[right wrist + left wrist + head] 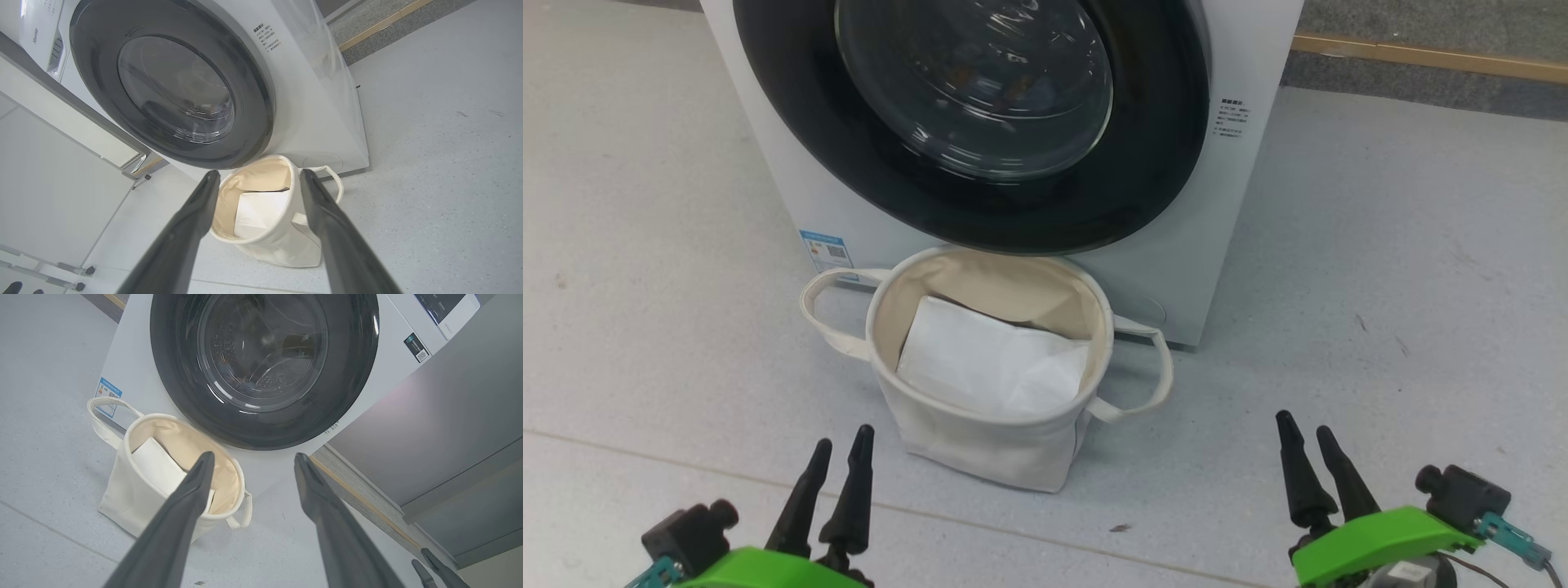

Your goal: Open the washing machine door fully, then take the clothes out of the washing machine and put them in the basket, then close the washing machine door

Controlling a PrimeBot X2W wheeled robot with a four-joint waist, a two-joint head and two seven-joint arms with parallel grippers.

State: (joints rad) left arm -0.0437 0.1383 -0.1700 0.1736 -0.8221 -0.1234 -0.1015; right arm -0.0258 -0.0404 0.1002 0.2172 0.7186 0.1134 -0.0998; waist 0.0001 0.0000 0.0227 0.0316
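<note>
The washing machine door (980, 192) is shut flat against the white washing machine (1241, 204). Its glass bowl (972, 82) is dark and reflective, so the clothes are hidden apart from faint orange-brown hints behind it. The cream basket (980, 449) stands on the floor just in front of the door, with a flat white sheet (988, 363) inside. My left gripper (845, 438) is open at the lower left, short of the basket. My right gripper (1303, 425) is open at the lower right. Both wrist views look past open fingers at the door (261, 428) (253, 102) and basket (122, 490) (282, 249).
A blue label sticker (827, 251) is at the machine's lower left corner. A wooden strip (1421, 57) runs along the floor behind on the right. A grey cabinet (449, 416) stands beside the machine, and a white panel on castors (49, 183) on its other side. Grey floor surrounds the basket.
</note>
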